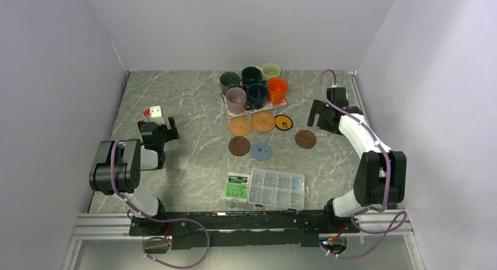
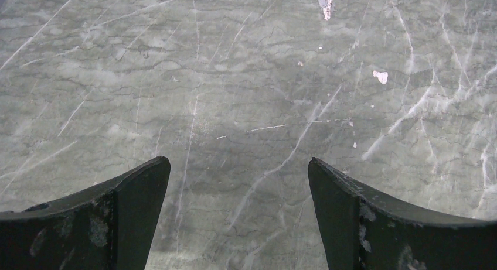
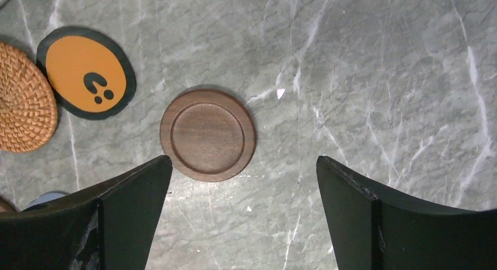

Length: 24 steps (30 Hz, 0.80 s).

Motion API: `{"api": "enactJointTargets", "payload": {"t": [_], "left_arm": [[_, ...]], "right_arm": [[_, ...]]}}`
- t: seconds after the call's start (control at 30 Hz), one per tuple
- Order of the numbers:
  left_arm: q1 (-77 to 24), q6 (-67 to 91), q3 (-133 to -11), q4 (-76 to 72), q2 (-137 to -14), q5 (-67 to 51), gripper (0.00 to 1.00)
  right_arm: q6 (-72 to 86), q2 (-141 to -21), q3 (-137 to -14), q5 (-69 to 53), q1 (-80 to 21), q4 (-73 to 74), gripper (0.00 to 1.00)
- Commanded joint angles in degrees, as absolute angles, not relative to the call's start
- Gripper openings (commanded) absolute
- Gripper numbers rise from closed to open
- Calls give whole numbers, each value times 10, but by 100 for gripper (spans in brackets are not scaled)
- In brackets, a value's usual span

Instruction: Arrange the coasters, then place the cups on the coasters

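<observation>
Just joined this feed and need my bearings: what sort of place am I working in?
Probably a lab test booth, not a kitchen: plain pale walls box in a marble-look table, a metal rail lines its near edge, and a clear screw box sits near the coasters.

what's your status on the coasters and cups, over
Left gripper open, empty, over the table. Right gripper open, empty, near a dark brown coaster. Six coasters loose, all cups on the tray. Screw box not in the way.
</observation>
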State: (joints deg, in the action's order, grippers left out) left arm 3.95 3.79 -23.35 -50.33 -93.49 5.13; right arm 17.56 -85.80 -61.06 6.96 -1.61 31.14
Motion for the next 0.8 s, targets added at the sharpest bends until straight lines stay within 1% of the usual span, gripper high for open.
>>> {"api": "enactJointTargets", "payload": {"t": [0.0, 0.23, 0.43, 0.77], "left_arm": [[40, 32, -233, -532, -935, 43, 94], [40, 32, -233, -532, -934, 43, 94], [40, 32, -233, -532, -935, 44, 94], [40, 32, -233, -532, -934, 43, 94]], "right_arm": [[184, -843, -588, 59, -28, 327, 100], [210, -874, -593, 64, -65, 323, 100], [227, -924, -611, 82, -102, 322, 100], [247, -987, -635, 120, -113, 316, 100]]}}
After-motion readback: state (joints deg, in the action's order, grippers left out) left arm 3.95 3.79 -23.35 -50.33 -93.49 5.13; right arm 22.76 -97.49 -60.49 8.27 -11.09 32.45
